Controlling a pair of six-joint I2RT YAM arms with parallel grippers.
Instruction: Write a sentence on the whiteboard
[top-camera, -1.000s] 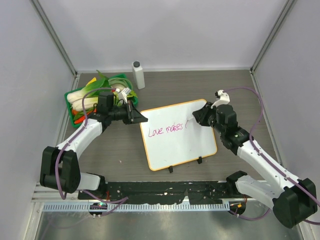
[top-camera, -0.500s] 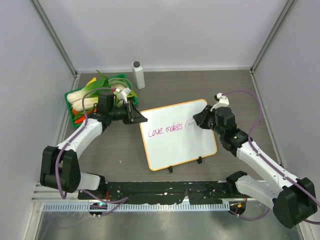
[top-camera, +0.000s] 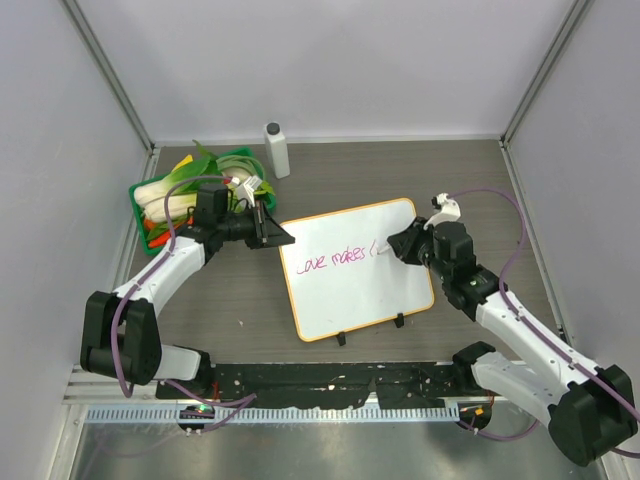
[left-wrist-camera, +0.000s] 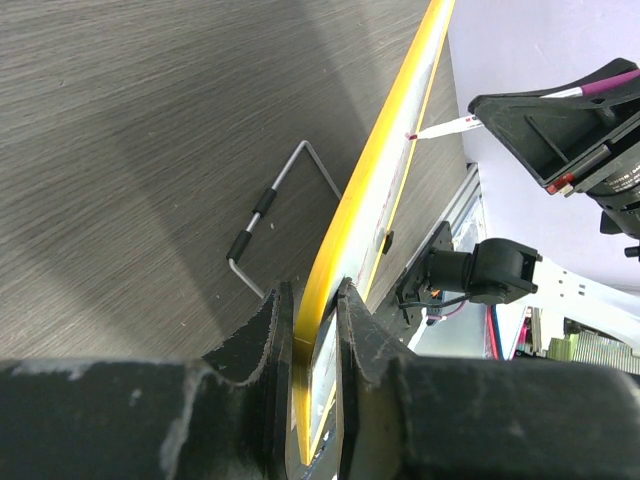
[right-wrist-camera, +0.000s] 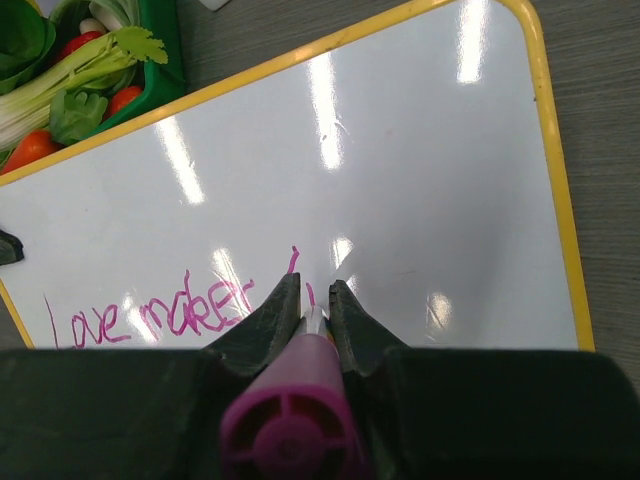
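The sentence (right-wrist-camera: 190, 312) on the whiteboard (top-camera: 370, 295) reads "Love makes"; the right gripper (right-wrist-camera: 315, 300) clamps a marker (right-wrist-camera: 285, 430) at its end, and the left gripper (left-wrist-camera: 308, 300) clamps the whiteboard's corner.

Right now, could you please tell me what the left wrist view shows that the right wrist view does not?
Only the left wrist view: the whiteboard seen edge-on, and a wire stand beside it. Only the right wrist view: the sentence, reading "Love makes" plus a further stroke, and the green tray of vegetables. Both: the whiteboard and the right gripper holding the pink marker with its tip at the board.
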